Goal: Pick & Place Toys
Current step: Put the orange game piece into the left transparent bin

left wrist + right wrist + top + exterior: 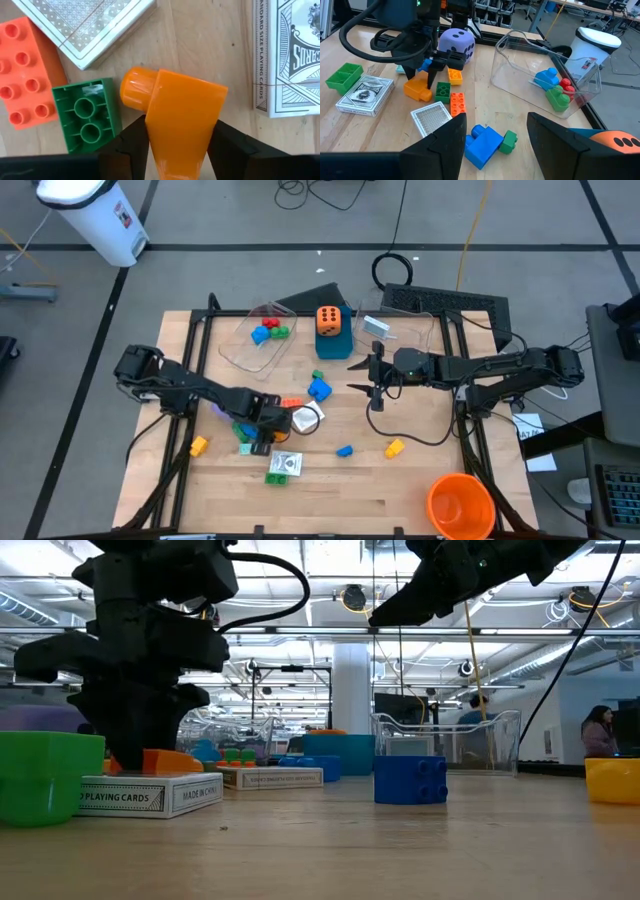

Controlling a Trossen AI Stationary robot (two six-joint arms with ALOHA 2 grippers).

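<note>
Wooden tabletop (420,480), fenced by a black frame, carries scattered toys, with the left tool (177,145) low near its left-centre, clenched across the narrow end of an orange brick piece (175,107) whose long axis runs straight out ahead of the fingers, a green brick (87,115) just beside it and card packs on either side. Right tool (495,137) hangs above the middle, fingers parted and gripping nothing, facing a blue brick (482,142) below it. For carrying the orange piece off to a clear tub (262,335) near the far edge, I judge the left arm is the one placed.
</note>
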